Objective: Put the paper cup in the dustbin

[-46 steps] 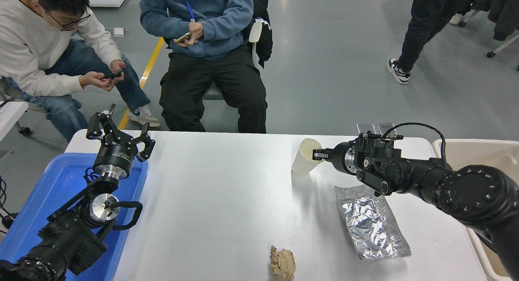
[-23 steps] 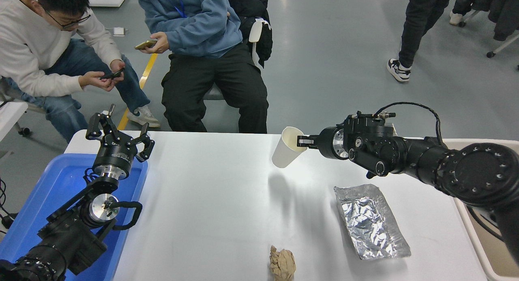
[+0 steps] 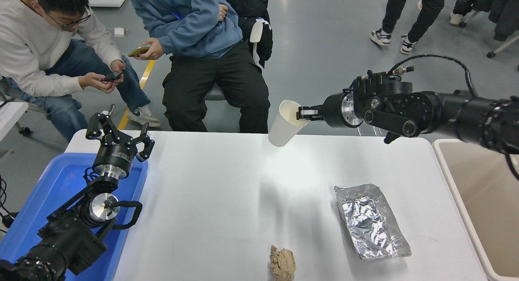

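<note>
A: What had changed since the frame before?

B: The right gripper (image 3: 302, 112) had risen and carried the cup (image 3: 285, 123) higher off the table (image 3: 227, 183), out to its far edge. A second earlier the cup had hung just above the table.

A: How much room was around it?

B: Plenty. Below the fingers lay bare white tabletop, with only the cup's faint shadow on it. The foil tray (image 3: 371, 221) sat well below and to the right of the fingers, and the paper ball (image 3: 282, 263) lay at the near edge, far from them. Beyond the fingers was open grey floor, though a seated person's dark trousers (image 3: 219, 90) were near the cup's left side, not touching it.

A: And the bin?

B: The bin (image 3: 478, 204) stood off the table's right edge, well right of the fingers and lower, under the right arm's elbow end. Its mouth was open and its inner walls were bare.

A: The grip?

B: The right fingers were pressed close together, pinching the cup's rim on its right side, one finger seemingly inside the mouth. The cup hung tilted, mouth up and toward the gripper, base down-left.

A: The other arm?

B: The left gripper (image 3: 120, 135) was parked over the blue tray (image 3: 44, 200) at the lower left, fingers spread, holding nothing.
</note>
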